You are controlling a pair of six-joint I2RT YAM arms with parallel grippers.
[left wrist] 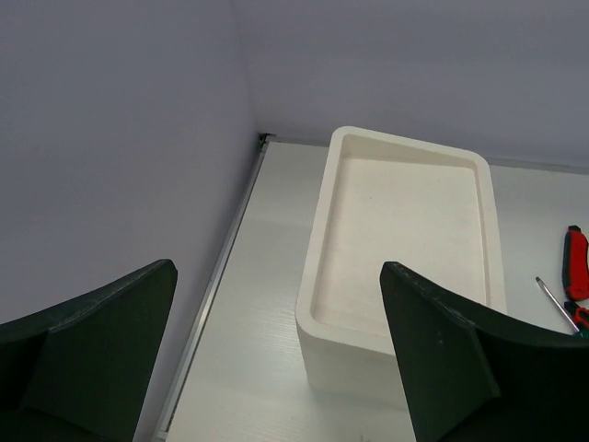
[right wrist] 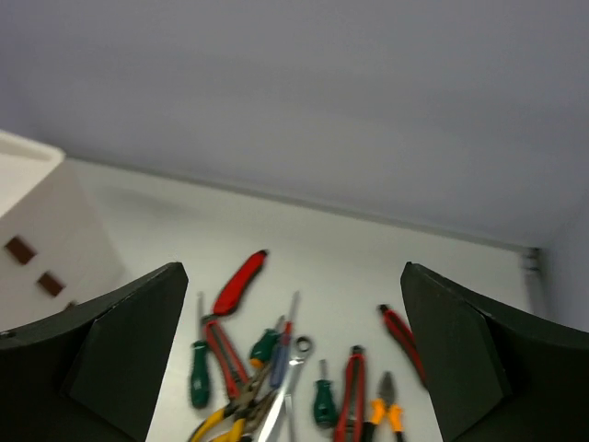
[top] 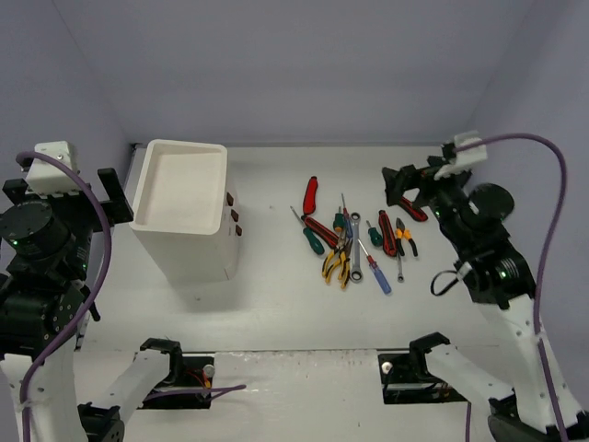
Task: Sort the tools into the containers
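Only overhead shows left gripper (top: pixel 63 191) and right gripper (top: pixel 400 191).

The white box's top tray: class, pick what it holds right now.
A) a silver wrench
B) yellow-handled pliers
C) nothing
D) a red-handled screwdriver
C: the tray shows only its bare white floor in the top and left wrist views, while the tools all lie on the table beside the box.

Your tools (top: pixel 354 241) lie in one loose heap, well to the right of the white drawer box (top: pixel 184 253).
You see the box upright, drawers shut, its brown handles (top: pixel 234 217) facing the heap.
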